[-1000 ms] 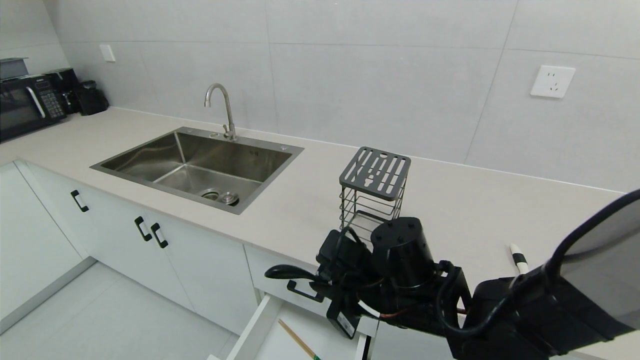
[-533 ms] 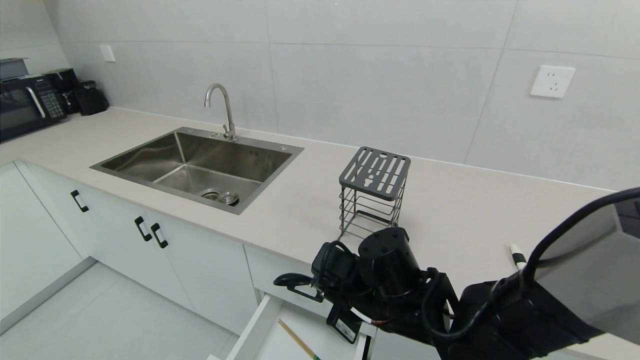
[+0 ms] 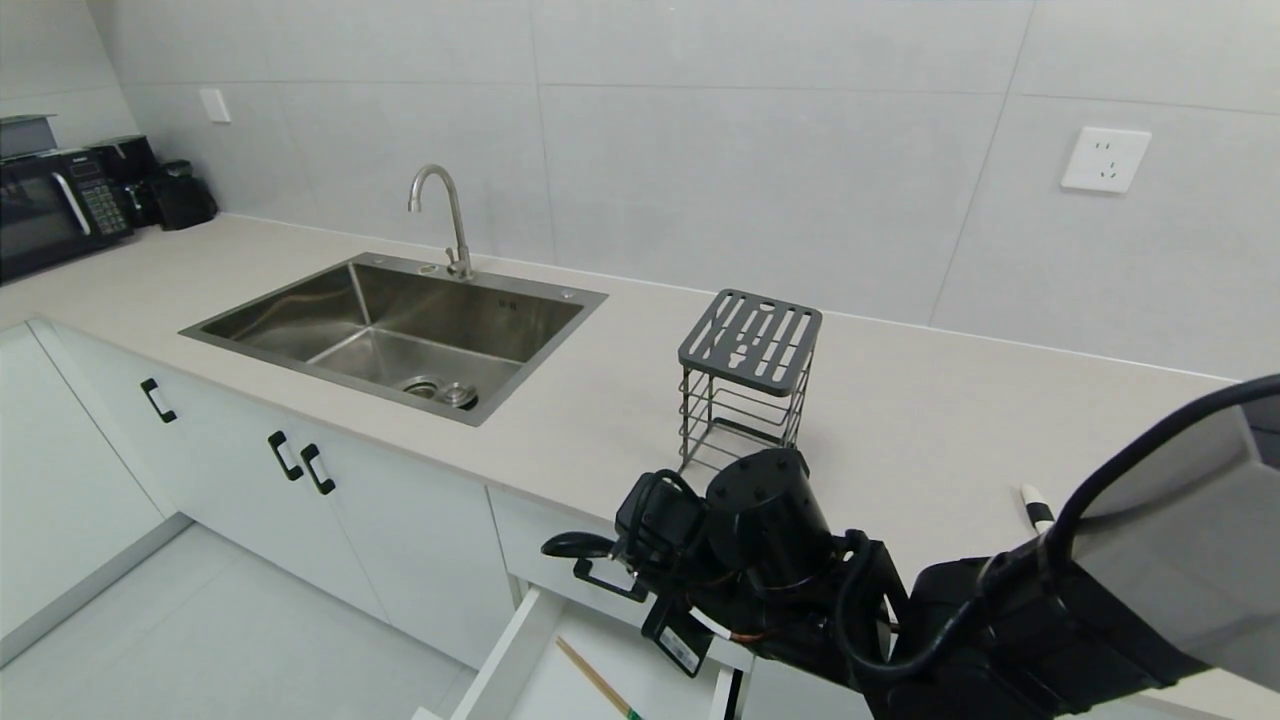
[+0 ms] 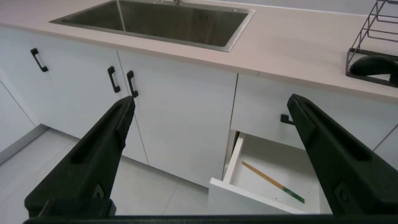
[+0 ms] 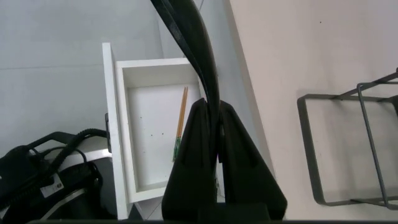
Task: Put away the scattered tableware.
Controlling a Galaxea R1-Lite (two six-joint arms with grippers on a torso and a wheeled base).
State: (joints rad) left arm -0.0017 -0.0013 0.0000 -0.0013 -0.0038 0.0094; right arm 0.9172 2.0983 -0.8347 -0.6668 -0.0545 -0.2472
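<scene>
My right gripper (image 3: 612, 552) is shut on a black spoon (image 3: 573, 545), held over the counter's front edge above the open white drawer (image 3: 520, 650). In the right wrist view the spoon's bowl end (image 5: 186, 37) runs out from the right gripper (image 5: 214, 118) above the drawer (image 5: 115, 93). A pair of wooden chopsticks (image 3: 597, 683) with green tips lies in the drawer. A white utensil with a black band (image 3: 1035, 508) lies on the counter at the right. My left gripper (image 4: 211, 102) hangs open before the cabinet fronts, nothing between its fingers, with the chopsticks (image 4: 273, 182) below.
A dark wire rack (image 3: 750, 345) with a slotted top stands on the counter (image 3: 600, 400) just behind my right wrist. A steel sink (image 3: 300, 300) and its faucet (image 3: 440, 200) are to the left, a microwave (image 3: 50, 210) at the far left.
My right arm has sunk a little with the spoon. The spoon stays over the drawer front.
</scene>
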